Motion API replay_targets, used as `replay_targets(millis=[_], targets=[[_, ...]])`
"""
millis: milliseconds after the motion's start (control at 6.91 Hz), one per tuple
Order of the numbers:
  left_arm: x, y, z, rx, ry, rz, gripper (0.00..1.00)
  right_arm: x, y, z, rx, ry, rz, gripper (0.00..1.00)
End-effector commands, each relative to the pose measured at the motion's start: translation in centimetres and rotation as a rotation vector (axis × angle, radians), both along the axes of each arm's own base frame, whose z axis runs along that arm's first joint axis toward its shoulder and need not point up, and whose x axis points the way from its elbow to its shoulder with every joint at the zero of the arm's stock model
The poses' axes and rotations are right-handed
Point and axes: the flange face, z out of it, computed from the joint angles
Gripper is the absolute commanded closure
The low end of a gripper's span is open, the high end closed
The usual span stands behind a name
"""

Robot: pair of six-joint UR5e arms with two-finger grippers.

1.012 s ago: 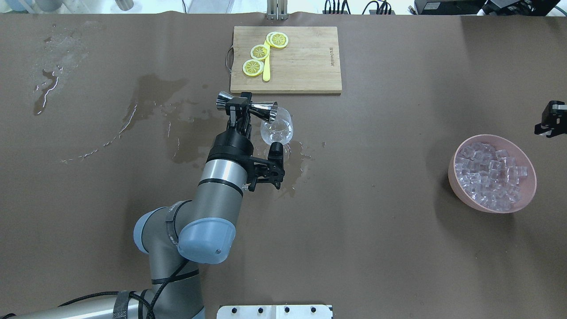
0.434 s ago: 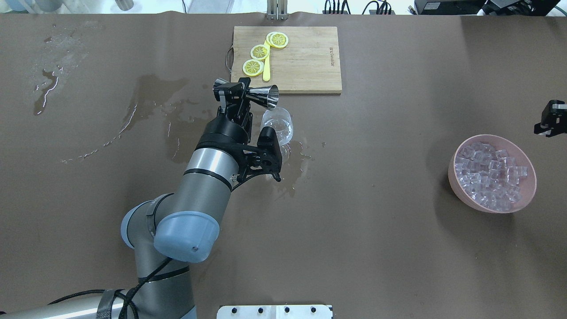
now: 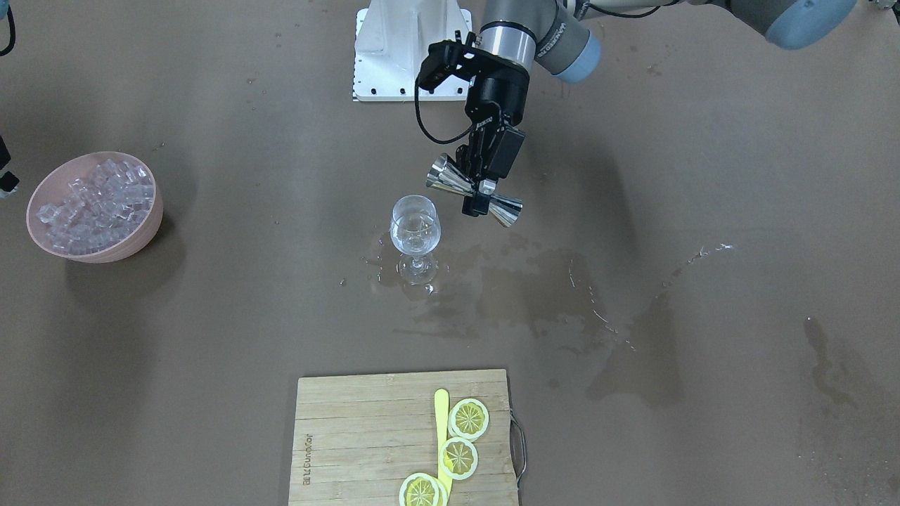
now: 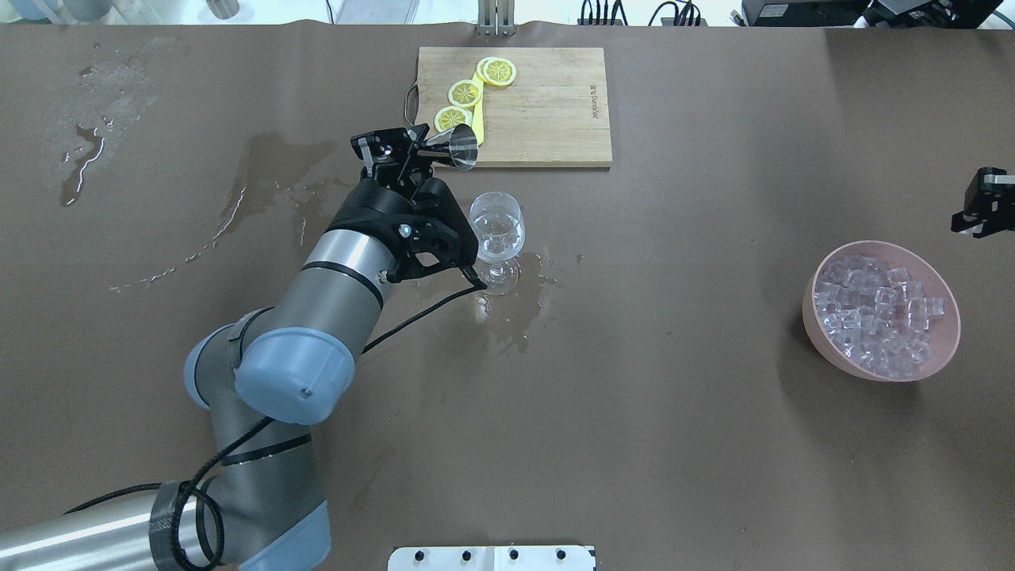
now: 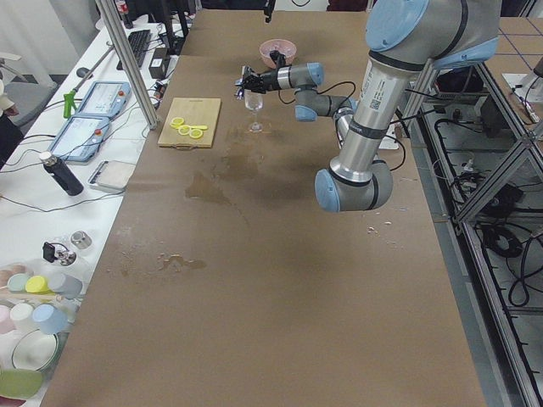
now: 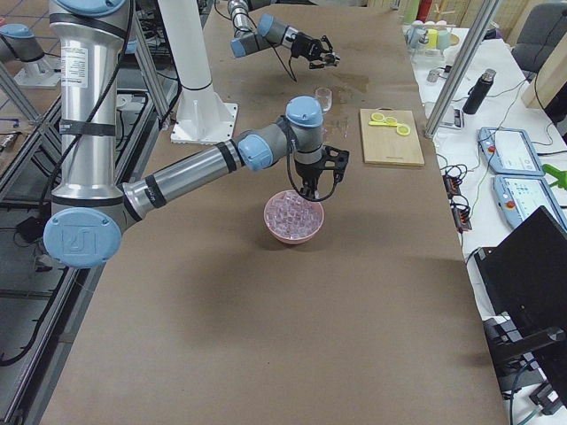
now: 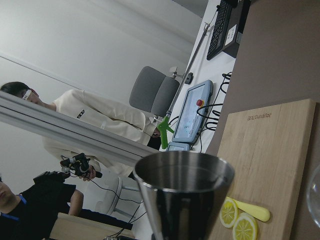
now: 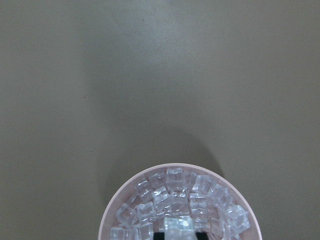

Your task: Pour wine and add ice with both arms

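Note:
A stemmed wine glass (image 4: 496,230) (image 3: 415,225) stands mid-table with a little clear wine (image 3: 415,240) in its bowl. My left gripper (image 4: 412,151) (image 3: 480,190) is shut on the waist of a steel double jigger (image 4: 453,147) (image 3: 474,191) (image 7: 182,195), held on its side, beside and above the glass, off its rim. The ice (image 4: 880,313) (image 3: 95,193) fills a pink bowl (image 4: 810,321) at the right. My right gripper (image 4: 983,210) hangs above the bowl's far side. In the right wrist view an enlarged ice cube (image 8: 177,227) sits between dark fingertips.
A wooden cutting board (image 4: 547,111) with lemon slices (image 4: 464,93) lies just behind the jigger. Wet patches (image 4: 277,162) spread left of the glass, and a puddle (image 4: 515,317) rings its foot. The white base plate (image 4: 492,557) is at the near edge. People sit beyond the table.
My left arm has swung the jigger off the glass's rim, leftward and back toward the cutting board's corner. The glass and bowl have stayed put; my right gripper has risen and shifted slightly.

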Motion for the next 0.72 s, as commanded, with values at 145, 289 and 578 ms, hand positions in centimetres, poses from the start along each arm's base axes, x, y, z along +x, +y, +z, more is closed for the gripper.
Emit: replay_targets(millis=[145,289,578], targets=[[-5.5,-4.2,6.9,-0.103,0.178,0.074,1.00,-0.9,-0.8,-1.6,-0.009,0.000,-0.004,0.91],[-7.1,-4.2,10.1,-0.143,0.268,0.086,1.00,-1.6,-1.8,-3.0,-0.023,0.018,-0.004,0.91],[-10.8,-4.9,14.5,-0.173,0.378,0.113,1.00,-5.3,-2.4,-5.9,-0.042,0.009,0.004,0.91]])
